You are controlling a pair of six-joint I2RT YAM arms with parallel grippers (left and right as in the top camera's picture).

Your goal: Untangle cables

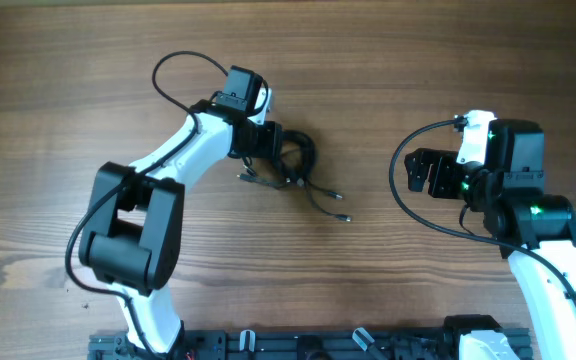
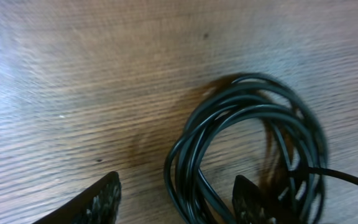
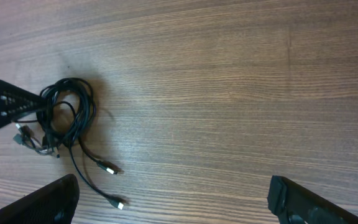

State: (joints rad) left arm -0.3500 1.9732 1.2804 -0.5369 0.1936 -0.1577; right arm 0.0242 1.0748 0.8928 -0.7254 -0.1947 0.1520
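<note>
The wooden table [image 1: 438, 60] fills the overhead view on the top, left and right sides with no rim showing. Only the near side is bounded, by a dark rail [image 1: 298, 345] where both arms are mounted. The cables [image 2: 188, 165] lie as one loose coil near the middle of the table, slightly left of centre, with two thin tails running out toward the near right and ending in small plug tips [image 3: 112, 168]. The left gripper [image 1: 273, 140] is at the coil's left edge. Its jaws stand partly apart, with one side of the looped strands between them and a gap still visible, so nothing is pinched. The right gripper [image 1: 428, 172] hovers well apart to the right, its jaws spread wide and holding nothing. Bare wood lies between it and the plug tips. Around the coil there is open board above, below and to the right. Closest to it are the left arm's white link [image 1: 183, 145] and that arm's own thick black lead [image 1: 183, 58], arching above it.
</note>
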